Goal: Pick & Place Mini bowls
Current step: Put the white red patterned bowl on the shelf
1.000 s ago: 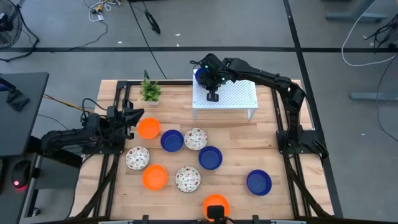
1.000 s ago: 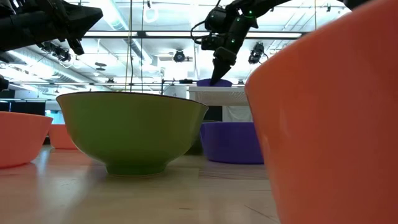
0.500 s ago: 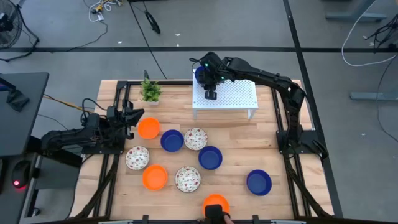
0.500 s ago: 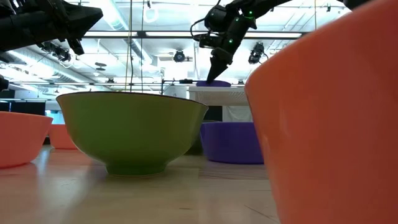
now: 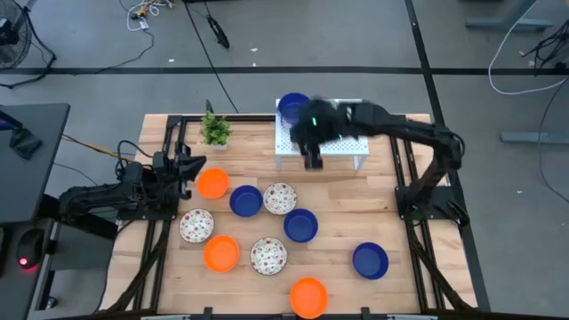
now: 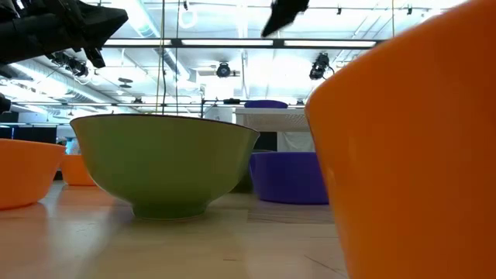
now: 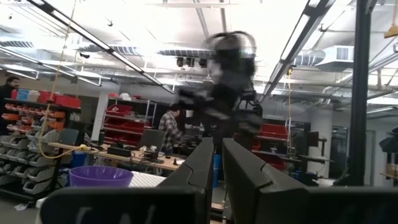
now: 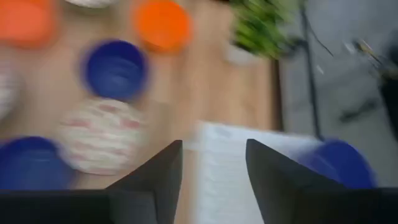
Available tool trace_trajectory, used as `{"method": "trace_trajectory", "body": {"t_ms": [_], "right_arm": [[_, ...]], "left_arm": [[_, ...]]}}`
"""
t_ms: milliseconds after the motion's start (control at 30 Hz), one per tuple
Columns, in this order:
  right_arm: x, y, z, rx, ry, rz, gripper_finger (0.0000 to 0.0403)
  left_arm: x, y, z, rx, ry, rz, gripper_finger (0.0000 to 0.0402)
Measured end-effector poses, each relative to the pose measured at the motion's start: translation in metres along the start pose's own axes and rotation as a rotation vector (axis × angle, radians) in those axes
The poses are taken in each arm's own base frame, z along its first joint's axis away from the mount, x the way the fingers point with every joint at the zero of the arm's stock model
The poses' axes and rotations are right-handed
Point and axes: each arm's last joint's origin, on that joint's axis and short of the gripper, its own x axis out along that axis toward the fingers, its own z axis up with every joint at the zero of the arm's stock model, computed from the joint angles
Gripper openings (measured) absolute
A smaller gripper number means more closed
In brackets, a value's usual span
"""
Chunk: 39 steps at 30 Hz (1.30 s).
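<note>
Nine mini bowls lie on the wooden table [image 5: 382,213]: orange [image 5: 212,184], blue [image 5: 245,201], speckled [image 5: 280,198], blue [image 5: 300,226], and others nearer. One more blue bowl [image 5: 293,107] [image 8: 339,162] rests on its base on the far left corner of the white perforated stand [image 5: 338,133]. My right gripper [image 5: 313,160] [image 8: 214,168] hangs open and empty above the stand's near edge, high over it in the low view [image 6: 285,12]. My left gripper [image 5: 191,169] [image 7: 217,162] is shut on nothing, held above the table just left of the orange bowl.
A small green potted plant [image 5: 214,130] stands left of the stand. An orange bowl [image 5: 308,296] sits at the near edge, close to the low camera [image 6: 411,155]. A blue bowl [image 5: 370,260] lies alone at the near right. Bare wood lies right of the bowls.
My right gripper has risen from the blue bowl on the stand and moved toward the table's near edge, now over the stand's near rim. The blue bowl has stayed on the stand's far left corner.
</note>
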Motion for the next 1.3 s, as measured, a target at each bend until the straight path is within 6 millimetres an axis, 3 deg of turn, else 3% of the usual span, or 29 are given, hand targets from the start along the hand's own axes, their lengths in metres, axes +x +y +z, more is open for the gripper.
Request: {"method": "trace_trajectory", "body": {"t_ms": [100, 200, 400, 533, 700, 867, 1033, 1300], "right_arm": [[-0.006, 0.050, 0.002, -0.064, -0.032, 0.091, 0.0163], [0.000, 0.102, -0.010, -0.109, -0.062, 0.178, 0.0151], [0.029, 0.199, -0.035, -0.140, -0.303, 0.531, 0.0129], [0.056, 0.241, -0.044, -0.141, -0.431, 0.648, 0.0124], [0.092, 0.258, -0.031, -0.193, -0.324, 0.562, 0.0144], [0.122, 0.263, -0.019, -0.316, -0.194, 0.521, 0.0197], [0.144, 0.271, -0.021, -0.473, -0.124, 0.489, 0.0239], [0.171, 0.280, -0.035, -0.574, -0.064, 0.440, 0.0213]], "left_arm": [[0.000, -0.001, 0.000, -0.005, 0.002, -0.020, 0.0039], [0.000, -0.001, 0.000, -0.018, 0.005, -0.038, 0.0039], [0.000, -0.001, -0.001, -0.024, 0.010, -0.036, 0.0039], [0.000, -0.001, -0.001, -0.033, 0.012, -0.036, 0.0039], [0.000, -0.001, -0.004, -0.072, 0.048, -0.030, 0.0039], [0.002, 0.000, -0.008, -0.109, 0.084, -0.024, 0.0039], [0.003, 0.000, -0.010, -0.123, 0.103, -0.019, 0.0039], [0.003, 0.000, -0.010, -0.127, 0.102, -0.018, 0.0039]]}}
